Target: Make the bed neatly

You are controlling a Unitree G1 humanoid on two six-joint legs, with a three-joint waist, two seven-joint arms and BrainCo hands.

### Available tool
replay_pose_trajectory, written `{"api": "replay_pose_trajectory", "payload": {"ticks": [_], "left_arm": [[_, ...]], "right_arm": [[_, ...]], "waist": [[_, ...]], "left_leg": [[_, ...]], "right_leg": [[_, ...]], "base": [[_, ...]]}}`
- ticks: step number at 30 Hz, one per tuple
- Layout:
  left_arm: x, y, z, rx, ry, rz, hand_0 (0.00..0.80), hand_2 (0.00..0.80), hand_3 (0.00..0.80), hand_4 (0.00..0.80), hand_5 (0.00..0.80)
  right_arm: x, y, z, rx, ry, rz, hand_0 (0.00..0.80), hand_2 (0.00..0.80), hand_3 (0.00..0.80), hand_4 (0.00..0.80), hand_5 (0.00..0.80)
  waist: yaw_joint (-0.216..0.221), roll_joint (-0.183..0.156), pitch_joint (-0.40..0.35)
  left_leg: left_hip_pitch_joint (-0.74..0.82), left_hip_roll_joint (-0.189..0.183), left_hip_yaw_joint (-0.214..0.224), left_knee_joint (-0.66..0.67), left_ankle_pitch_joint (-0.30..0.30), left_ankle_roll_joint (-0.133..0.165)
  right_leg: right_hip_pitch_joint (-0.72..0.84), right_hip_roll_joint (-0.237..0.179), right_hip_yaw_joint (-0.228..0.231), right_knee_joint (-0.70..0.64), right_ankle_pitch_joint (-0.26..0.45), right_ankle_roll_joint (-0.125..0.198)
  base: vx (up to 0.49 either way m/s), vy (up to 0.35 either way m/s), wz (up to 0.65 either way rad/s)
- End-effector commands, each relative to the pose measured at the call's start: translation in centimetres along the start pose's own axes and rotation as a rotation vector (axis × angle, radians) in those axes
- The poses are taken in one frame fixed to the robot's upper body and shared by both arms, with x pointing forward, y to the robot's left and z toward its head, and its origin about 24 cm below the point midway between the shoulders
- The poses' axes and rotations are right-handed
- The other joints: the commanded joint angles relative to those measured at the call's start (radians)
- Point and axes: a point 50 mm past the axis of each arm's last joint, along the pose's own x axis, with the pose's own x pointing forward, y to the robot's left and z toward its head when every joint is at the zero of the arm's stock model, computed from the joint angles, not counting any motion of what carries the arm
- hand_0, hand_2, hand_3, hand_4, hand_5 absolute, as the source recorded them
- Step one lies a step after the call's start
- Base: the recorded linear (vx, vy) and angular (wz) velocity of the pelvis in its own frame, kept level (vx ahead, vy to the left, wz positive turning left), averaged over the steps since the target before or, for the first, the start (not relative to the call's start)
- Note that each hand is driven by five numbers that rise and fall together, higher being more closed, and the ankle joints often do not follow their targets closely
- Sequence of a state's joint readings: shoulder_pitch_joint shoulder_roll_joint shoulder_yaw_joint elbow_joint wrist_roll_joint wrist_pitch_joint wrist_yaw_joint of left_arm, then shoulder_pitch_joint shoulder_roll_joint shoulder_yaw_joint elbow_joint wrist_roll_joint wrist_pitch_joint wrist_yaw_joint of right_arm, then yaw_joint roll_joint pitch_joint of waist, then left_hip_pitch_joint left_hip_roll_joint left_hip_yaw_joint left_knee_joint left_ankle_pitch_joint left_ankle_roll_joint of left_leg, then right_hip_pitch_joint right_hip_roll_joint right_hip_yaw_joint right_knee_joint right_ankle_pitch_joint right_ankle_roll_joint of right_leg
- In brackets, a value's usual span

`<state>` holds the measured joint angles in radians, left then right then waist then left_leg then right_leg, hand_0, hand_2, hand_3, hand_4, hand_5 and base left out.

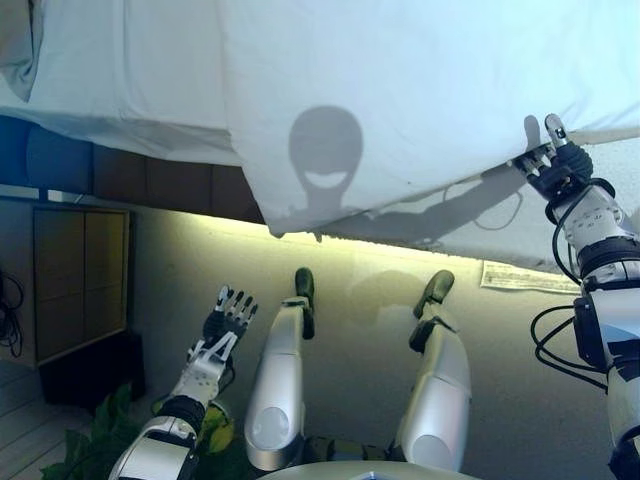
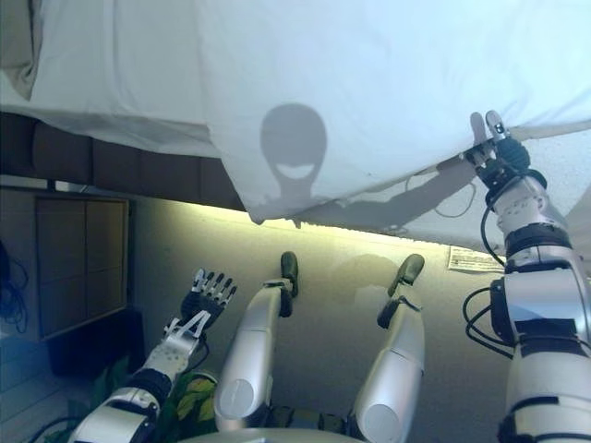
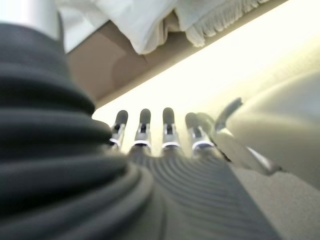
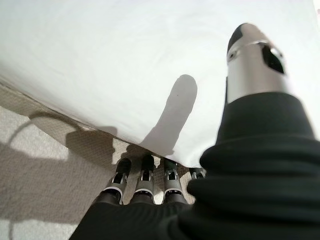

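A white duvet [image 1: 400, 100] covers the bed, and one corner [image 1: 275, 222] hangs over the near side. My right hand [image 1: 556, 170] is at the duvet's near edge on the right. In the right wrist view its fingers [image 4: 145, 182] reach straight under the duvet's edge [image 4: 100, 127], with their tips mostly visible. The thumb [image 4: 255, 55] stands straight above the cloth, clear of it. The beige mattress [image 4: 45, 150] shows below that edge. My left hand [image 1: 226, 318] hangs low at the left, away from the bed, open and empty, fingers [image 3: 144, 127] straight.
The bed's dark brown frame [image 1: 150, 180] runs under the overhang with a lit strip below it. A wooden cabinet [image 1: 80, 280] stands at the left. A green plant [image 1: 90, 440] is at the lower left. A printed label [image 1: 515, 277] lies at the right.
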<state>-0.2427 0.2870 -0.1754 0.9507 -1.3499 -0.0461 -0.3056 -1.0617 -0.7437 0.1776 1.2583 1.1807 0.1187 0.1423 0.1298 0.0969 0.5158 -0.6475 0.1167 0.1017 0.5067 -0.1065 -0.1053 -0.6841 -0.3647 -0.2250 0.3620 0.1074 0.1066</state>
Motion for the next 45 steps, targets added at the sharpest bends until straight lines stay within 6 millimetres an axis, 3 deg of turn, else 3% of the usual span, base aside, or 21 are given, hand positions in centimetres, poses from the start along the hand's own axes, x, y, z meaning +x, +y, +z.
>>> {"api": "replay_pose_trajectory", "payload": {"ticks": [1, 5, 6, 7, 8, 12, 17, 26, 30, 34, 37, 40, 45], "left_arm": [[-1.1, 1.2, -0.2, 0.003, -0.002, 0.003, 0.000, 0.000, 0.000, 0.000, 0.000], [-1.3, 1.2, -0.1, -0.007, -0.015, -0.011, 0.000, 0.000, 0.000, 0.000, 0.000], [-1.3, 1.2, 0.0, -0.008, -0.016, -0.013, 0.000, 0.000, 0.000, 0.000, 0.000], [-1.3, 1.2, 0.0, -0.006, -0.016, -0.013, 0.000, 0.000, 0.000, 0.000, 0.000], [-1.4, 1.2, 0.1, -0.006, -0.016, -0.011, 0.000, 0.000, 0.000, 0.000, 0.000], [-1.8, 2.0, 0.2, -0.007, -0.005, 0.014, 0.000, 0.000, 0.000, 0.000, 0.000], [-2.4, 2.9, 0.1, -0.013, 0.001, 0.044, 0.000, 0.000, 0.000, 0.000, 0.000], [-2.7, 3.4, 0.7, -0.009, -0.027, 0.039, 0.000, 0.000, 0.000, 0.000, 0.000], [-2.3, 2.7, 1.9, -0.022, -0.079, 0.015, 0.000, 0.000, 0.000, 0.000, 0.000], [-1.4, 0.6, 4.7, -0.015, -0.187, -0.068, 0.000, 0.000, 0.000, 0.000, 0.000], [-0.5, -2.6, 7.1, 0.041, -0.261, -0.189, 0.000, 0.000, 0.000, 0.000, 0.000], [0.1, -5.1, 7.5, 0.113, -0.226, -0.270, 0.000, 0.000, 0.000, 0.000, 0.000], [0.9, -9.0, 6.7, 0.258, -0.109, -0.435, 0.000, 0.000, 0.000, 0.000, 0.000]], "right_arm": [[0.1, 4.6, 4.5, -0.079, -0.144, 0.201, 0.000, 0.000, 0.000, 0.000, 0.000], [-0.2, 5.5, 6.3, -0.114, -0.219, 0.234, 0.000, 0.000, 0.000, 0.000, 0.000], [-0.3, 5.7, 6.8, -0.127, -0.246, 0.240, 0.323, 0.323, 0.323, 0.323, 0.323], [-0.5, 6.3, 7.7, -0.149, -0.288, 0.240, 0.737, 0.737, 0.737, 0.737, 0.737], [-0.5, 6.6, 8.1, -0.157, -0.305, 0.242, 0.800, 0.800, 0.800, 0.800, 0.800], [-0.9, 7.6, 9.9, -0.209, -0.345, 0.240, 0.800, 0.800, 0.800, 0.800, 0.800], [-1.1, 7.6, 10.4, -0.240, -0.326, 0.240, 0.800, 0.800, 0.800, 0.800, 0.800], [-0.9, 5.3, 9.3, -0.205, -0.275, 0.213, 0.800, 0.800, 0.800, 0.800, 0.800], [-0.7, 5.1, 8.5, -0.188, -0.244, 0.223, 0.800, 0.800, 0.800, 0.800, 0.800], [-0.5, 4.5, 7.0, -0.173, -0.201, 0.220, 0.800, 0.800, 0.800, 0.800, 0.800], [-0.3, 4.2, 5.4, -0.162, -0.161, 0.235, 0.800, 0.800, 0.800, 0.800, 0.800], [-0.1, 4.1, 4.4, -0.157, -0.132, 0.245, 0.800, 0.800, 0.800, 0.800, 0.800], [0.0, 4.5, 3.3, -0.160, -0.079, 0.288, 0.800, 0.800, 0.800, 0.800, 0.800]], "waist": [[0.023, 0.051, 0.004], [0.029, 0.053, 0.004], [0.032, 0.054, 0.004], [0.037, 0.055, 0.004], [0.038, 0.056, 0.004], [0.047, 0.057, 0.004], [0.050, 0.055, 0.004], [0.050, 0.035, 0.004], [0.048, 0.019, 0.004], [0.046, -0.001, -0.014], [0.043, -0.013, -0.043], [0.038, -0.021, -0.065], [0.018, -0.027, -0.103]], "left_leg": [[-0.003, -0.031, -0.021, -0.123, 0.080, 0.038], [0.023, -0.031, -0.022, -0.150, 0.095, 0.034], [0.026, -0.031, -0.024, -0.154, 0.098, 0.033], [0.031, -0.033, -0.026, -0.161, 0.101, 0.032], [0.033, -0.034, -0.028, -0.163, 0.103, 0.031], [0.041, -0.034, -0.035, -0.168, 0.109, 0.030], [0.061, -0.032, -0.034, -0.183, 0.116, 0.030], [0.143, -0.018, -0.024, -0.239, 0.128, 0.021], [0.201, -0.010, -0.017, -0.274, 0.137, 0.014], [0.268, 0.000, -0.009, -0.320, 0.147, 0.004], [0.311, 0.008, 0.006, -0.370, 0.182, 0.004], [0.350, 0.016, 0.015, -0.409, 0.190, 0.000], [0.408, 0.030, 0.031, -0.458, 0.202, -0.008]], "right_leg": [[-0.007, 0.001, 0.016, 0.151, -0.141, 0.042], [0.020, 0.000, 0.006, 0.140, -0.142, 0.044], [0.024, -0.001, 0.004, 0.139, -0.142, 0.045], [0.029, -0.001, 0.002, 0.137, -0.143, 0.045], [0.032, -0.002, 0.000, 0.135, -0.143, 0.046], [0.040, -0.002, -0.008, 0.142, -0.148, 0.042], [0.055, 0.001, -0.013, 0.139, -0.151, 0.038], [0.145, 0.011, -0.035, 0.064, -0.133, 0.047], [0.208, 0.018, -0.047, 0.011, -0.116, 0.059], [0.280, 0.027, -0.062, -0.050, -0.098, 0.069], [0.337, 0.037, -0.089, -0.121, -0.055, 0.065], [0.380, 0.047, -0.101, -0.165, -0.041, 0.067], [0.440, 0.061, -0.112, -0.221, -0.023, 0.067]], "base": [[0.038, 0.028, 0.00], [0.009, 0.006, 0.00], [0.000, 0.000, 0.00], [0.000, 0.000, 0.00], [0.000, 0.000, 0.00], [0.000, 0.000, 0.00], [0.000, 0.000, 0.00], [0.001, -0.003, -0.01], [0.001, -0.015, -0.01], [0.015, -0.030, 0.00], [-0.007, -0.021, 0.00], [0.013, -0.007, 0.00], [0.023, 0.002, -0.06]]}}
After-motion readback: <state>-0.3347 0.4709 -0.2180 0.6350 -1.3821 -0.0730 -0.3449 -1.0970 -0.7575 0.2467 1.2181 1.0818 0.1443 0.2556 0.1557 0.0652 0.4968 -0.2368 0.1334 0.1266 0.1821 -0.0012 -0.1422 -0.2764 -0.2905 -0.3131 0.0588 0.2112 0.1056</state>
